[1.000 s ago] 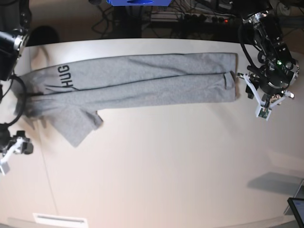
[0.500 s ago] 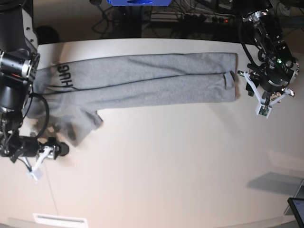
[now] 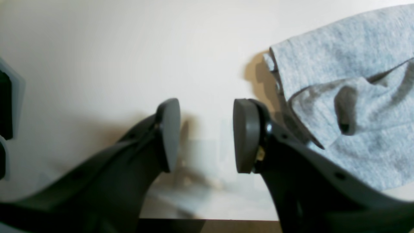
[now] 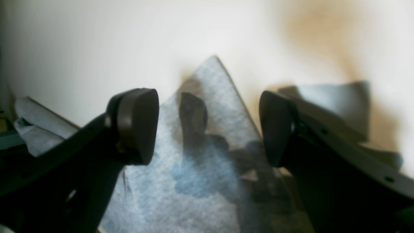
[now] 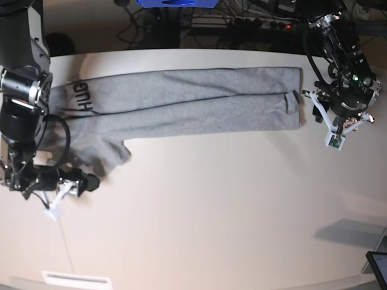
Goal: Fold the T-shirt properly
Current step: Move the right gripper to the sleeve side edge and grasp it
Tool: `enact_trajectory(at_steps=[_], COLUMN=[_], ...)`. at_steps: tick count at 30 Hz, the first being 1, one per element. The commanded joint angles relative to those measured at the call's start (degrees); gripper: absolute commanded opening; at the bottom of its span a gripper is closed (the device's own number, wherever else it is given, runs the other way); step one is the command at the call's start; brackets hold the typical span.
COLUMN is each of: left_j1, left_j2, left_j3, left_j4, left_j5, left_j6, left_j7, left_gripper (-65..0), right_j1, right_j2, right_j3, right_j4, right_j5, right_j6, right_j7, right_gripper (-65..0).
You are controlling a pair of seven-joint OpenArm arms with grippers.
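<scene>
Right arm lines up on the loose sleeve; left arm waits at the hem.

At the scene's left, the right gripper (image 4: 207,129) hangs with jaws spread wide and empty over a grey sleeve corner of the T-shirt (image 5: 181,103), which lies as a long folded band across the far side of the table (image 5: 230,217), lettering at its left end. At the right, the left gripper (image 3: 207,136) stands part-open, holding nothing, just beside the hem. Judged step: tucking the protruding sleeve in; next, lower and pinch its edge cleanly.
</scene>
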Motion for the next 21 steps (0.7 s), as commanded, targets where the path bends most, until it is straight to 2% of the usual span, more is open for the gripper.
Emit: enact_trajectory(at_steps=[1,17,19,21], left_j1=[-0.50,-1.11,-1.11,-1.20], left_j2=[-0.72,-0.72,-0.72,-0.72], left_j3=[-0.23,-0.23,-0.23,-0.23], left_j4=[0.61,-4.57,-4.57,-4.57], left_j5=[-0.05,-0.05,-0.05,-0.14], left_j6=[-0.03,-0.03,-0.03,-0.03], left_j7=[-0.76,-0.85,-0.85,-0.85], left_gripper=[-38.5,-38.5,-38.5,-38.5], right_j1=[1.07,-3.85,-4.12,-4.29], right_j2=[0.71,0.00,0.00,0.00], right_j3=[0.09,-0.35,-0.35,-0.35], right_j4=[0.55,0.82,0.82,0.82], right_j5=[0.18,0.09,0.09,0.00], right_j6=[0.24,-0.12,-0.12,-0.12], right_j7=[-0.25,-0.52,-0.43,-0.52], right_gripper=[-18.3,-18.4,-21.6,-28.9])
